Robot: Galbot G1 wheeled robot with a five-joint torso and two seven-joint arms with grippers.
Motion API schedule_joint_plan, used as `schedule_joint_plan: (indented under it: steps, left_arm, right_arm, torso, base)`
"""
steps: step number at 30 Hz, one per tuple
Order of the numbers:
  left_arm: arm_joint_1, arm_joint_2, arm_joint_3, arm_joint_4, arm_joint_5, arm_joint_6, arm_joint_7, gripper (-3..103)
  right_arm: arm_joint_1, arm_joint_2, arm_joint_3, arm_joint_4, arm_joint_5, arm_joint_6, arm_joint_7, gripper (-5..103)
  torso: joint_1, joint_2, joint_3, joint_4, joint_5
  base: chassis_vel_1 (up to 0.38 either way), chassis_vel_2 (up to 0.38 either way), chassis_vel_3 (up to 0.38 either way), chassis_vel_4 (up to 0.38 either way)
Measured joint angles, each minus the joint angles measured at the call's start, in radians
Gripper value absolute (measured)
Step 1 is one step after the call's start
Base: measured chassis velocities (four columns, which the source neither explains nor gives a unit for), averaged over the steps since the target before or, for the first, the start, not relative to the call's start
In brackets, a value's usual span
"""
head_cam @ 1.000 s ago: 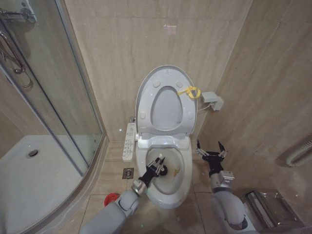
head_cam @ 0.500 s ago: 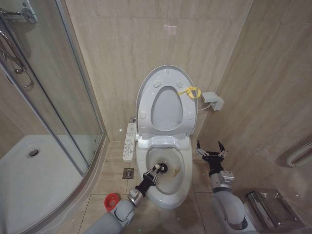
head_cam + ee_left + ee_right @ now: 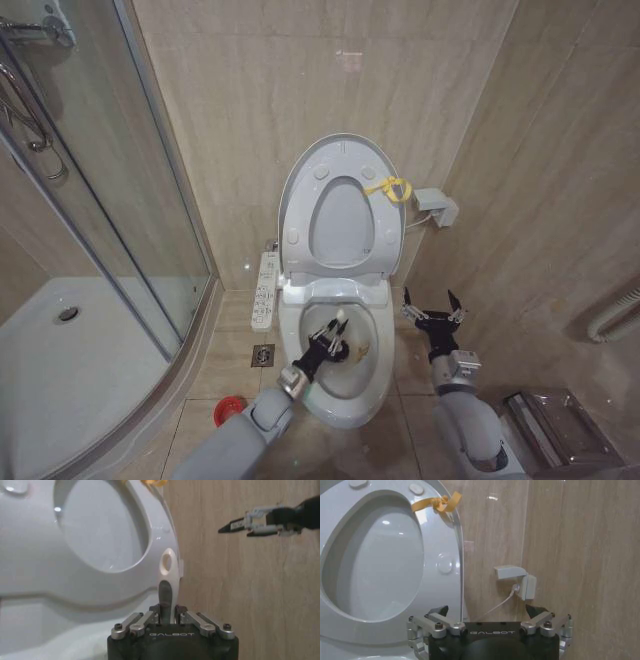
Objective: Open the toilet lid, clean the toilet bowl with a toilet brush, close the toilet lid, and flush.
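White toilet lid [image 3: 300, 185], yellow loop [image 3: 391, 188] at edge. Toilet bowl [image 3: 372, 372] white, yellowish-brown stain [image 3: 362, 351] beside left gripper [image 3: 328, 343]. Toilet brush [image 3: 165, 578] handle white. Grippers black, silver fittings. Right gripper [image 3: 431, 305] against beige veined wall tiles [image 3: 240, 110]. Red holder cup [image 3: 229, 409].

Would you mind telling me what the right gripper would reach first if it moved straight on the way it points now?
Probably the tiled wall beside the raised toilet lid. The right gripper is open; depth is uncertain.
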Motion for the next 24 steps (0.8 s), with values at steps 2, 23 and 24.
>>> schedule_joint_plan:
  steps: [2, 23, 24]
  left_arm:
    - [-0.006, -0.016, 0.006, -0.004, 0.0, 0.001, -0.001, 19]
    - [-0.117, -0.154, 0.055, 0.164, -0.012, -0.032, 0.043, 18]
    - [-0.113, -0.158, 0.058, 0.185, -0.014, -0.034, 0.046, 18]
  right_arm:
    - [0.0, 0.0, 0.0, 0.0, 0.0, 0.0, 0.0, 100]
    - [0.0, 0.0, 0.0, 0.0, 0.0, 0.0, 0.0, 100]
    - [0.0, 0.0, 0.0, 0.0, 0.0, 0.0, 0.0, 100]
  torso:
    - [0.0, 0.0, 0.0, 0.0003, 0.0]
    - [0.0, 0.0, 0.0, 0.0002, -0.0001]
    - [0.0, 0.0, 0.0, 0.0002, 0.0]
  base:
    - [0.0, 0.0, 0.0, 0.0]
    - [0.0, 0.0, 0.0, 0.0]
    - [0.0, 0.0, 0.0, 0.0]
